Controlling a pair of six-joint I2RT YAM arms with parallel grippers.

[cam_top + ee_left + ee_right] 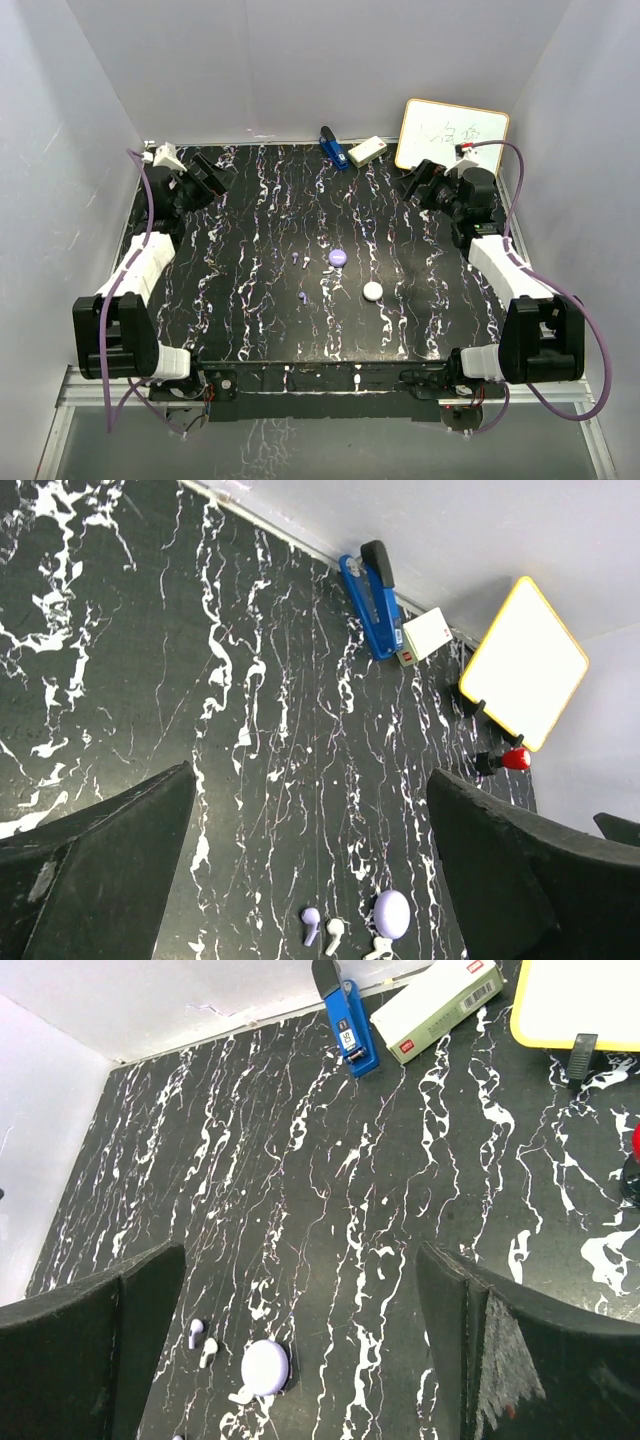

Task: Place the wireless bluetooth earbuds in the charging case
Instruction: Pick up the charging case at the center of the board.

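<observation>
Hanging with left jaws and right jaws spread and empty, I see the earbuds (311, 925) ahead, centred between my left jaws, stems toward me, that pair seemingly nearer

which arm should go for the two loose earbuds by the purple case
Probably left: the earbuds lie on its side of the purple case, nearer the open left tool than the open right tool.

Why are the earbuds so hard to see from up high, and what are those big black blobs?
Top view: the earbuds are tiny specks among white veins on the table. Left wrist view: the blobs are its own fingers, close. Right wrist view: same, and the whiteboard glares.
</observation>
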